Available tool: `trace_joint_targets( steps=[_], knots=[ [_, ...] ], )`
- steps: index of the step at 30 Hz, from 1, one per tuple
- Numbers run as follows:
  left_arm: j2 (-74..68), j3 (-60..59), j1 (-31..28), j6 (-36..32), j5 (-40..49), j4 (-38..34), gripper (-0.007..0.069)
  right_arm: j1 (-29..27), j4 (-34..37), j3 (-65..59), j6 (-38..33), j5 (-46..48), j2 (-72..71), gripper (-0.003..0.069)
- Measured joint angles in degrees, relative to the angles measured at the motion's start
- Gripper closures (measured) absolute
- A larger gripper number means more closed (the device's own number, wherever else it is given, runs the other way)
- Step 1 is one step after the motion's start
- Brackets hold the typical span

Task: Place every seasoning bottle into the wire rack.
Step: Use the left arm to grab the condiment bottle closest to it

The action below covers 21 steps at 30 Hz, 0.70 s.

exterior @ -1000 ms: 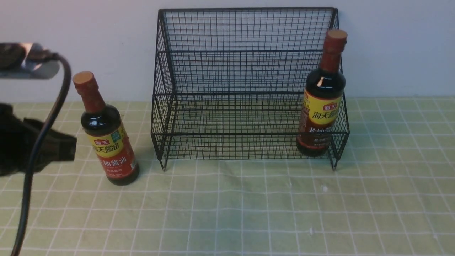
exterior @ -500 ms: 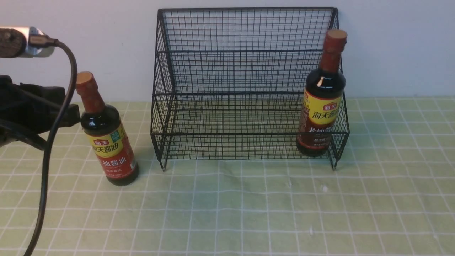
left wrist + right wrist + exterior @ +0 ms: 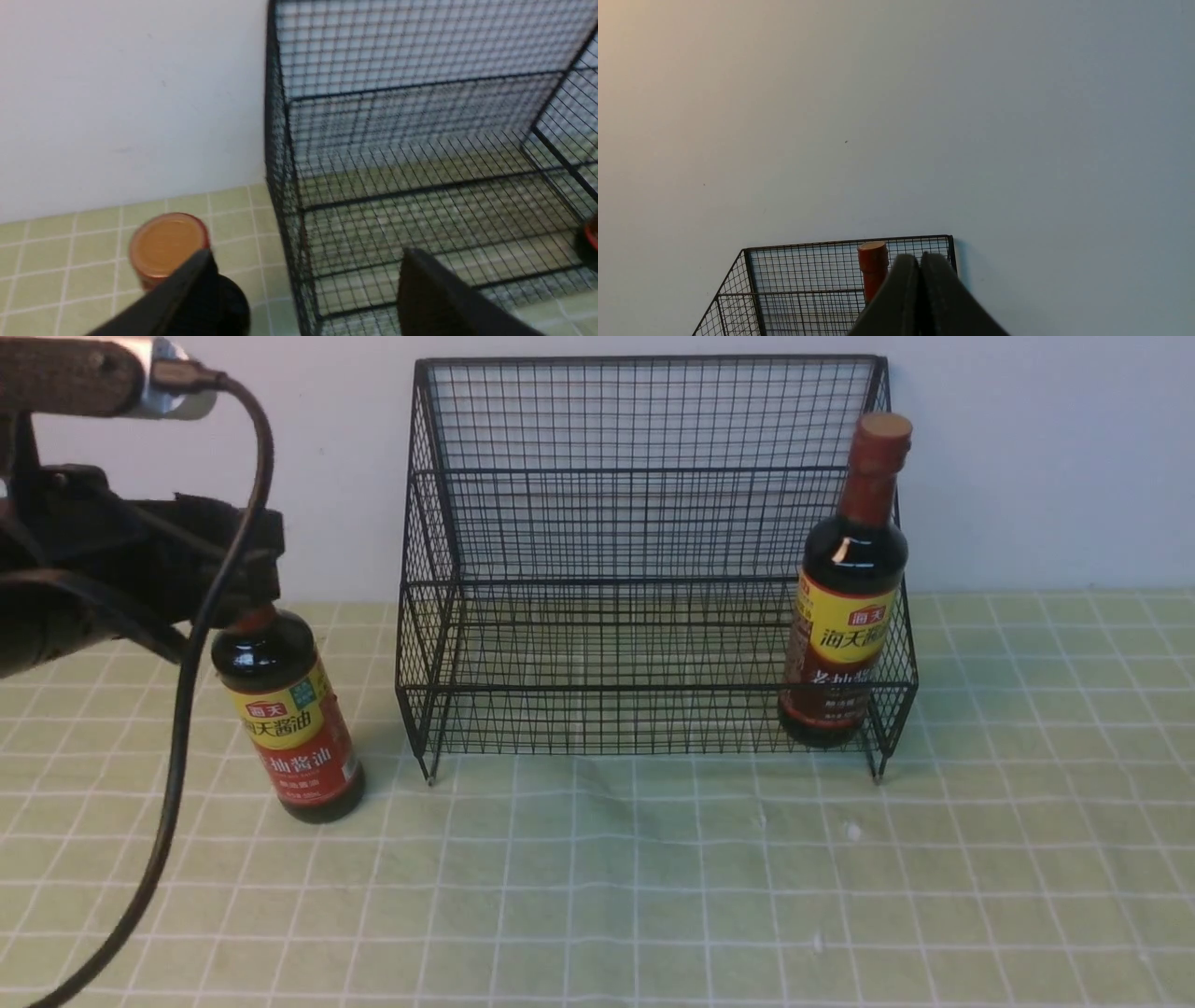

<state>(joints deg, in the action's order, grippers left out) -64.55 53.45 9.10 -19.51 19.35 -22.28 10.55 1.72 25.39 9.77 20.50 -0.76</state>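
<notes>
The free dark soy-sauce bottle with reddish-brown neck (image 3: pixel 285 728) carried a yellow band reading 海天酱油 above a red band; the racked dark soy-sauce bottle (image 3: pixel 845 616) showed the same 海天 brand. The left gripper (image 3: pixel 308 254) sat at the free bottle's neck, jaws spread wide, gripping nothing, with the tan cap (image 3: pixel 168 245) outside one finger. The right gripper (image 3: pixel 920 259) pointed at the wall, jaws pressed together, empty. The free bottle stood left of the large black wire-mesh rack (image 3: pixel 644 523); the other occupied its lower tier, right end. A pale green gridded mat (image 3: pixel 653 896) met a plain white wall (image 3: pixel 1027 476)

Green checked cloth (image 3: pixel 653 896) — pale wall (image 3: pixel 1027 476)
</notes>
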Motion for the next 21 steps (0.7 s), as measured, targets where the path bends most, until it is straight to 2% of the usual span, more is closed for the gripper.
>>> trace_joint_targets(
  steps=[2, 3, 5, 7, 10, 13, 16, 21],
  knots=[
    [-1.45, 4.61, 0.01, 0.3, 6.12, 0.64, 0.01, 0.0, 0.74, 0.0, 0.0, -0.05, 0.0, 0.0671],
    [-1.45, 4.61, 0.06, 0.38, 6.12, 0.64, 0.0098, 0.0, 0.75, 0.0, 0.0, -0.05, 0.0, 0.0671],
    [-3.2, 10.97, 0.06, 3.05, 12.26, 4.05, 0.0084, 0.0, 1.01, 0.0, 0.0, -0.06, 0.0, 0.0671],
    [-4.14, 13.68, -0.15, 6.0, 14.94, 6.43, 0.0084, 0.0, 1.14, 0.0, 0.0, -0.06, 0.0, 0.0671],
    [-7.7, 20.75, -1.1, 13.64, 21.58, 13.17, 0.0082, 0.0, 1.4, 0.0, 0.0, -0.06, 0.0, 0.0671],
    [-12.82, 26.61, -1.5, 18.53, 28.76, 19.8, 0.0082, 0.0, 1.66, 0.0, 0.0, -0.06, 0.0, 0.0671],
    [-17.53, 29.67, -1.5, 20.23, 32.45, 22.83, 0.0082, 0.0, 1.86, 0.0, 0.0, -0.06, 0.0, 0.0671],
    [-22.73, 31.25, -1.5, 20.69, 35.07, 23.26, 0.0082, 0.0, 1.92, 0.0, 0.0, -0.06, 0.0, 0.0671]
  ],
)
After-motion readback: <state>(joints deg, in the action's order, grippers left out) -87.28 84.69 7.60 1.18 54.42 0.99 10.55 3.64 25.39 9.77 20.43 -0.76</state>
